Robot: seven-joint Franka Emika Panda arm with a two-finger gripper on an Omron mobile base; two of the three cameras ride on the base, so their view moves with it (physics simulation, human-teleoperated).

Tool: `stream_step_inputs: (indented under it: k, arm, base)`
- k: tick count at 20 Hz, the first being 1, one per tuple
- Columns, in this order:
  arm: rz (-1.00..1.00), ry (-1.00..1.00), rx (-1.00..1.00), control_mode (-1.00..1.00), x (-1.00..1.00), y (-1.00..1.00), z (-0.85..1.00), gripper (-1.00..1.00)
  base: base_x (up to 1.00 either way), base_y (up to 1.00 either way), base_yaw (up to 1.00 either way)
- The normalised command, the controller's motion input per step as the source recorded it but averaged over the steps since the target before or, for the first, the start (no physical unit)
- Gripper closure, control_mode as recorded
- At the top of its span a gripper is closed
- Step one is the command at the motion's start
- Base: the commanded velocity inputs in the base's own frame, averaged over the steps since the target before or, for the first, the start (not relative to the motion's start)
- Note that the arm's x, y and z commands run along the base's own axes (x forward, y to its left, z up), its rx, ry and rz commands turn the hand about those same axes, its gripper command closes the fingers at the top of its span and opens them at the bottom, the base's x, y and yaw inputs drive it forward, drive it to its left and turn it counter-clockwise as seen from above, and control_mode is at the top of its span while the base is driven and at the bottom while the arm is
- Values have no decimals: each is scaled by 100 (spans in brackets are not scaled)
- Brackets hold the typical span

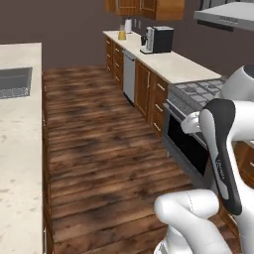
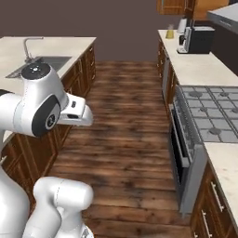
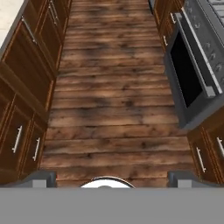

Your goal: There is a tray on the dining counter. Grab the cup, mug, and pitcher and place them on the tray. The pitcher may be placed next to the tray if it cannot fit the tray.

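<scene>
Pitcher (image 1: 122,33) on far wall counter (image 1: 163,62) | wooden floor (image 1: 109,149) aisle

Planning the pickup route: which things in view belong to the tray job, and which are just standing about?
Job: pitcher, far end of the wall counter; tool, open and empty.
Just there: paper towel roll, coffee machine, stove, sink.
</scene>
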Motion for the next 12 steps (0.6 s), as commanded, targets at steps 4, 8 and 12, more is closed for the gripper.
stream_step_inputs:
  k: [4,8,12]
  arm:
    - [0,0,0,100,0,0,0,-100]
    - [0,0,0,100,0,0,0,-100]
    - [0,0,0,100,0,0,0,-100]
  base:
    - [100,-49,14]
    - [100,-25,7]
    - [100,0,0]
